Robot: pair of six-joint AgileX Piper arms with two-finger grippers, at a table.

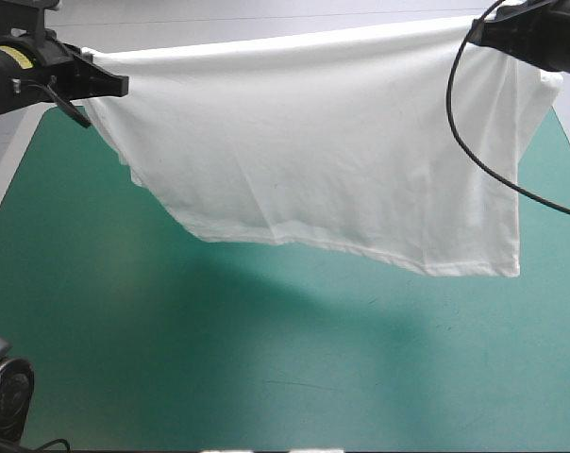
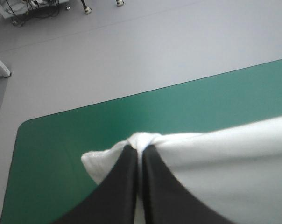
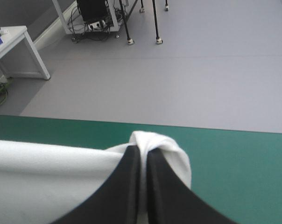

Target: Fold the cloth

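The white T-shirt (image 1: 323, 151) hangs stretched in the air above the far half of the teal-green table (image 1: 219, 359), its top edge taut between both arms and its lower hem clear of the cover. My left gripper (image 1: 110, 83) pinches the shirt's upper left corner; in the left wrist view the black fingers (image 2: 127, 182) stand all but shut with a fold of the T-shirt (image 2: 211, 163) between their tips. My right gripper (image 1: 483, 36) holds the upper right corner, and in the right wrist view its fingers (image 3: 162, 186) are likewise pressed on the T-shirt (image 3: 47, 177).
The shirt's shadow lies on the cover (image 1: 294, 311) under the hanging hem. The table's far edge (image 3: 234, 130) runs just beyond both grippers, with grey floor behind it.
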